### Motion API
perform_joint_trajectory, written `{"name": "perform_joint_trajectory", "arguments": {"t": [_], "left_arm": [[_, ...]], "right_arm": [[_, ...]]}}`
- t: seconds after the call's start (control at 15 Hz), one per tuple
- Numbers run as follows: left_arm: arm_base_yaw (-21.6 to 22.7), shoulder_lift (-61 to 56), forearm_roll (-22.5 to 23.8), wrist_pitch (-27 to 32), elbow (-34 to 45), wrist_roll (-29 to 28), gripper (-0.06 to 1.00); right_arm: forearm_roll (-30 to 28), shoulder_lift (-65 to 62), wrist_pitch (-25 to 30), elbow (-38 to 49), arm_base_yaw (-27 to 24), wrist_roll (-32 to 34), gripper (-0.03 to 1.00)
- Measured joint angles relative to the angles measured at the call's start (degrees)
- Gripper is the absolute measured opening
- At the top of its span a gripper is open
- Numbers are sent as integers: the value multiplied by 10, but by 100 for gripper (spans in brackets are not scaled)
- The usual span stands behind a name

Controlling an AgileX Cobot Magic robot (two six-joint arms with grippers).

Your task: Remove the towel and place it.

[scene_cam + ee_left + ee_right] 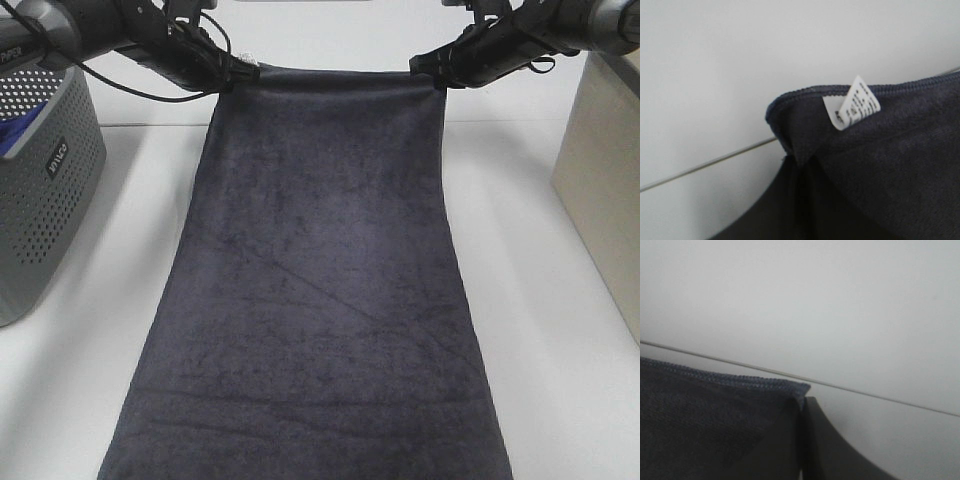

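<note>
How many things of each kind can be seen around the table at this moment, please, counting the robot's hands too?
Towel: 1
Perforated grey basket: 1
Beige box: 1
Robot hands, left hand and right hand: 2
Total: 5

Fuzzy matt terry-cloth towel
</note>
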Motion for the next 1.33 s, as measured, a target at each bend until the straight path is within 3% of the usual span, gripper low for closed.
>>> {"name": "perform_joint_trajectory", "arguments": {"t": [1.13,1.33], "left_arm": [[-5,79,22,-179,-1,0,1],[-5,96,25,-205,-1,0,4]], "right_arm": [[15,63,-125,0,3,-30,2],[18,88,-140,-18,15,-34,11]]}}
